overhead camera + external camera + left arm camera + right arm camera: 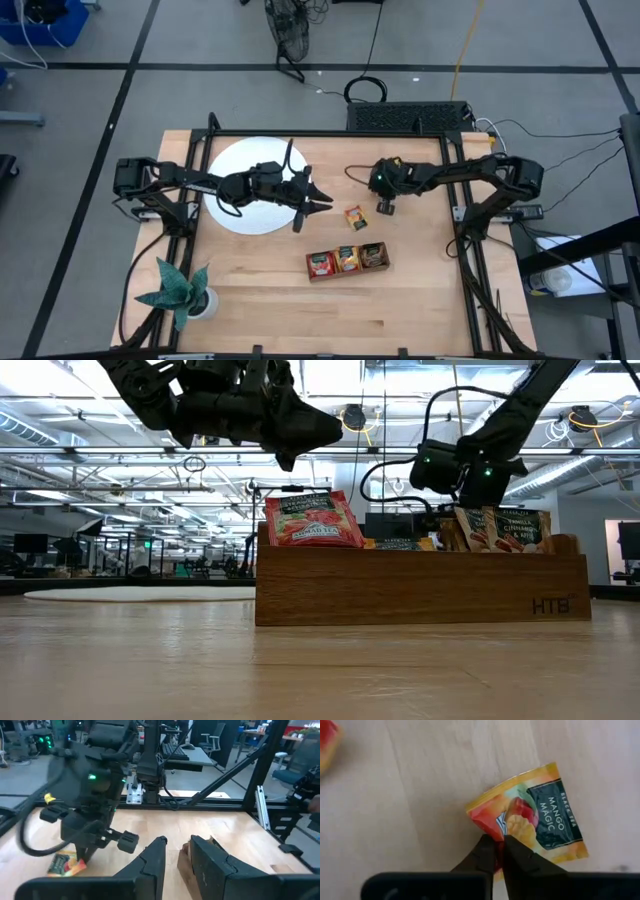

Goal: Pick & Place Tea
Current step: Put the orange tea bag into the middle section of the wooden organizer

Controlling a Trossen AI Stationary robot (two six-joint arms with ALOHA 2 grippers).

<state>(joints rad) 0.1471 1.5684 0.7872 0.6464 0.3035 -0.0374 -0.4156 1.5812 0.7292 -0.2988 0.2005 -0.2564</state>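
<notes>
Over mango sachet [530, 822]: right hand [499, 851] (pinched).

Pale wooden table [400, 310] carrying: one flat white round disc [232, 160]; one brown wooden three-compartment tray [348, 261] stocked with sachets; two loose orange-yellow tea sachets [354, 217] beside the tray; one small green potted plant [178, 292], near corner.

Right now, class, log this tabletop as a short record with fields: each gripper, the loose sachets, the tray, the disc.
right gripper: shut, low over one loose sachet's edge; grip unclear
loose sachets: orange-yellow Mango Magic tea sachet and one other, flat on the light wooden table
left gripper: raised beside the disc, holding nothing
tray: brown wooden three-compartment tray, sachets in it
disc: flat white round disc, bare
</notes>
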